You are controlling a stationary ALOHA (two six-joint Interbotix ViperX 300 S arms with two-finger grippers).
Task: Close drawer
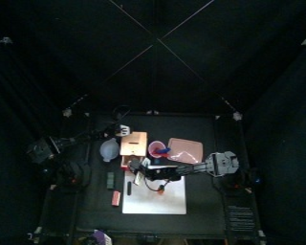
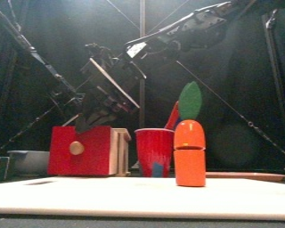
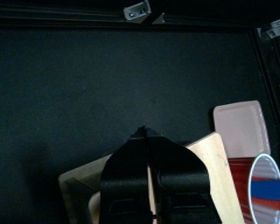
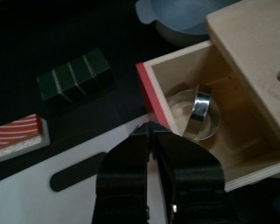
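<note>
Black curtains close in a small black table (image 1: 92, 206), seen small in the middle of the top view, with a white board (image 1: 156, 196) lying on its lower centre.

In the right wrist view the drawer (image 4: 213, 118) fills the right half of the frame and stands pulled well out of its wooden box (image 4: 254, 39): its inside is open to view, its red front panel (image 4: 152, 92) sits at centre, and a metal ring (image 4: 203, 109) lies on its floor. So the task is not yet done; the whole push remains.

The right gripper (image 4: 150, 140) rises from the bottom centre of that view, jaws nearly together with only a thin slit between them and nothing in them. Its tips are just beside the red front panel; whether they touch it I cannot tell. My judgement is that the arm is lined up to press the panel inward.

The left gripper (image 3: 147, 162) sits at the bottom centre of its own view, jaws shut and empty, over the top of the wooden box. It may be placed there to steady the box, though contact is not visible.

In the front view the red drawer face with its wooden knob (image 2: 76, 147) sits at lower left, beside a red cup (image 2: 155, 151) and a toy carrot (image 2: 189, 151) at centre.
</note>
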